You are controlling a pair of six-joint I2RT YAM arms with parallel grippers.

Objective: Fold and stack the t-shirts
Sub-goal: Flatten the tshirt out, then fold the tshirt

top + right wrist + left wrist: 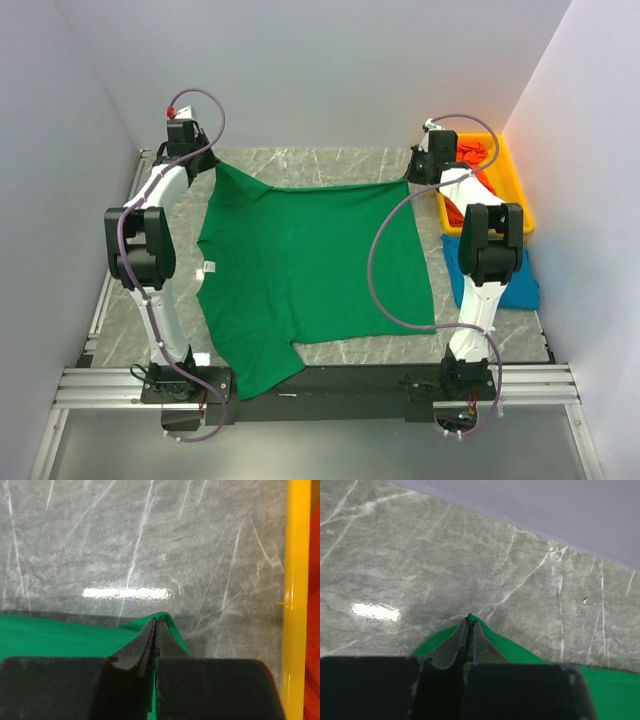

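Observation:
A green t-shirt (310,270) lies spread across the marble table, with its white neck label (210,267) near the left edge. My left gripper (197,160) is shut on the shirt's far left corner; a point of green cloth (475,619) pokes out past the pinched jaws of that gripper (470,622). At the far right corner my right gripper (418,168) is shut on the cloth (172,622) in the same way, the gripper (156,621) tight on the fabric. A blue t-shirt (520,285) lies on the right under the right arm. An orange-red t-shirt (472,153) sits in the yellow bin (515,195).
The yellow bin's wall (295,605) stands close to the right of the right gripper. Grey walls enclose the table at the back and both sides. An aluminium rail (320,385) runs along the near edge by the arm bases.

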